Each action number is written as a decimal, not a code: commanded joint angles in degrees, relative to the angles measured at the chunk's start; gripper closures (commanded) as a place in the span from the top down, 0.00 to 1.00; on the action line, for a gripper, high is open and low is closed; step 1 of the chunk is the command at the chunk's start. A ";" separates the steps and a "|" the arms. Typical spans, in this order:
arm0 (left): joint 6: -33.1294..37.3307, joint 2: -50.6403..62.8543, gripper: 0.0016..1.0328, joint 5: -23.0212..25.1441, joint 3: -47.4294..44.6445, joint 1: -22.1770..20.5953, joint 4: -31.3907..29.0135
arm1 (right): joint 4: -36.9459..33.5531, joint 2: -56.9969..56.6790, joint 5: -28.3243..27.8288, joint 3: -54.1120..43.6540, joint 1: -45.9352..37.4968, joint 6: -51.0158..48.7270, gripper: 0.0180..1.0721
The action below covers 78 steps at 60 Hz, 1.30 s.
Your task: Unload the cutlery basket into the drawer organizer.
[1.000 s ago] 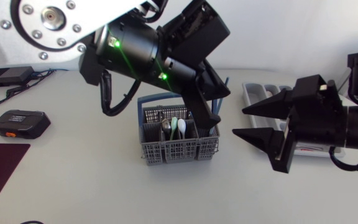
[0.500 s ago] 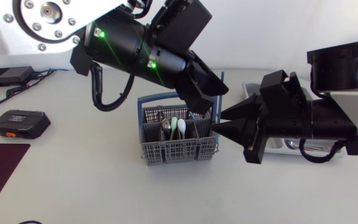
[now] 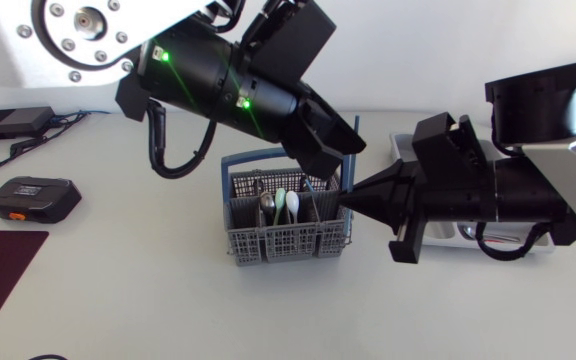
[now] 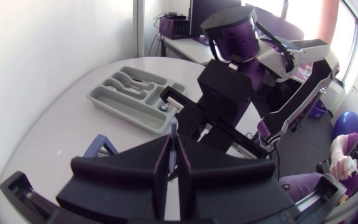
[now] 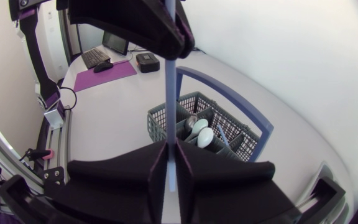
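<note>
my right gripper (image 5: 171, 155) is pinched narrow on a slim pale-blue utensil (image 5: 168, 74). my left gripper (image 4: 174, 163) clamps its other end, long axis 12 to 6 between them, over the grey mesh cutlery basket (image 3: 288, 240). the grey compartmented drawer organizer (image 3: 404, 146) lies at 3 o'clock, nearer the right gripper.

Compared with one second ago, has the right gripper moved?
Yes. The right gripper moved toward the cutlery basket, away from the drawer organizer, and closed on the blue utensil held by the left gripper.
</note>
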 commanded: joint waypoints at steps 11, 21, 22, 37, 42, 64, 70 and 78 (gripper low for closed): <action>-2.30 1.04 0.66 1.19 2.37 1.85 -0.63 | -1.78 -0.04 0.01 0.11 0.02 0.93 0.05; -3.10 0.78 0.95 1.10 5.36 3.69 1.04 | -4.24 -0.66 -0.08 -1.03 -1.38 -1.26 0.05; -3.36 0.69 0.95 1.10 5.62 3.78 1.30 | -4.42 -0.74 -0.08 -1.03 -1.47 -1.44 0.05; -5.56 0.25 0.95 -3.65 10.11 8.97 4.73 | -7.41 -0.92 -1.22 -3.05 -9.91 -5.31 0.05; -1.34 0.51 0.94 -7.51 8.70 9.05 4.20 | -7.84 0.75 -1.40 -2.35 -15.01 -6.01 0.05; 18.79 -0.63 0.93 -27.29 -8.35 0.00 6.14 | -12.77 21.05 0.36 10.22 -33.73 -5.83 0.05; 21.87 -0.10 0.91 -30.54 -11.16 -1.14 7.98 | -13.29 26.15 2.12 13.73 -35.48 -4.34 0.05; 25.03 0.69 0.91 -34.76 -15.03 -2.37 13.08 | -13.29 31.95 4.66 17.95 -36.45 -1.97 0.05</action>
